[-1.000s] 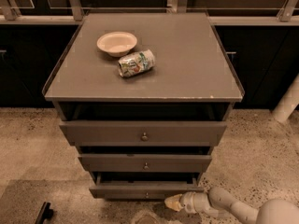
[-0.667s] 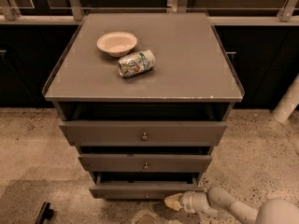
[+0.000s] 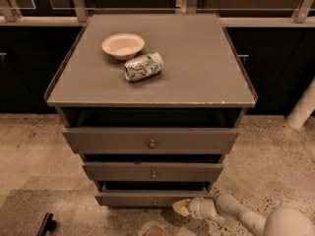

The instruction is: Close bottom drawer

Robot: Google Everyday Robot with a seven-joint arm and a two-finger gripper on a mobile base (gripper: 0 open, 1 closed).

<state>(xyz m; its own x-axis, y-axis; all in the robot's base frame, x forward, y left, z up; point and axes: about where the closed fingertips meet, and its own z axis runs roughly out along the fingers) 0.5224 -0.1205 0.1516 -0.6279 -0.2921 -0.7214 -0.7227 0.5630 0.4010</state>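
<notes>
The bottom drawer (image 3: 147, 198) is the lowest and slimmest of three grey-brown drawer fronts, with a tiny knob at its centre. It stands pulled out a little, with a dark gap above it. My gripper (image 3: 181, 206) is at floor level just in front of the drawer's right half, its tan tip close to or touching the front panel. The white arm (image 3: 236, 213) reaches in from the lower right.
The middle drawer (image 3: 152, 172) and top drawer (image 3: 150, 140) also stand slightly out. A cream bowl (image 3: 123, 45) and a tipped can (image 3: 143, 66) lie on the cabinet top (image 3: 197, 63). A dark object (image 3: 47, 224) lies on the speckled floor at lower left. A white post (image 3: 302, 107) stands at right.
</notes>
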